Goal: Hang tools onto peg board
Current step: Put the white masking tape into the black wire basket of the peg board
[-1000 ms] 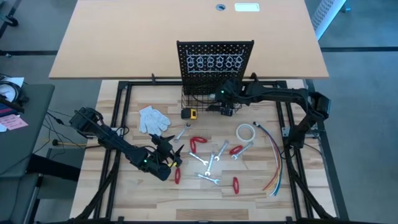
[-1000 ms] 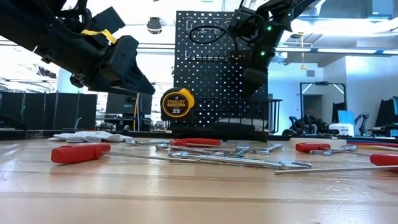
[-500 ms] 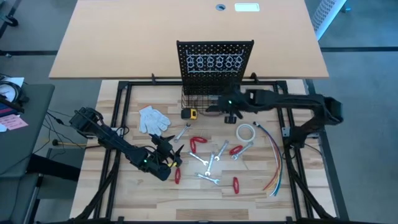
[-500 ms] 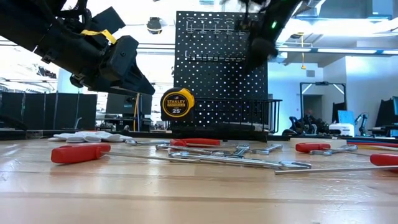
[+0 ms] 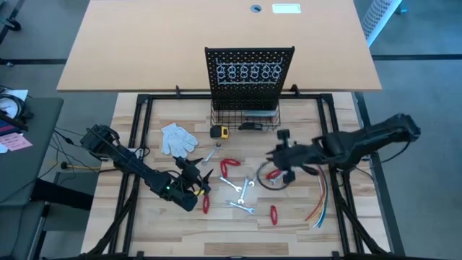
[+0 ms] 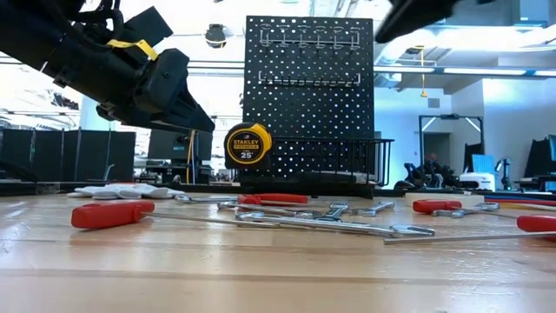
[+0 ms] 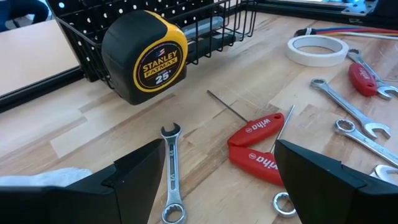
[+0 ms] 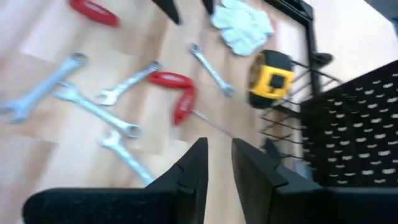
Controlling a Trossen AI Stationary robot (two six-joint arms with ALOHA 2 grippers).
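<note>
Several tools (image 5: 242,189) flat on the wooden desk (image 5: 155,217), spread over the lower middle of the high view: slim silver wrenches (image 5: 245,208) mixed with red-handled tools (image 5: 273,214), none on the board. Left pincer (image 5: 201,184) low over the desk, left of that scatter, fingers (image 7: 134,180) spread wide with nothing between them, just beside one red handle (image 5: 206,204). Past those fingers, in the left wrist view, one wrench (image 7: 171,168) and two red handles (image 7: 258,146) lying crossed. Right pincer (image 5: 278,160) above the desk right of centre, blurred, at the right edge of the scatter; fingers (image 8: 189,171) drawn nearly together with only a slim gap, gripping nothing. Coloured wires (image 5: 321,195) along the right side. Farther back, a white glove (image 5: 177,137) at centre left and a yellow tape measure (image 5: 222,131) just in front of a black wire basket (image 5: 245,115). Behind these, upright in the upper middle of the frame, the peg board (image 5: 249,58) with a row of pale ring hooks (image 5: 249,72), the basket at its base.
</note>
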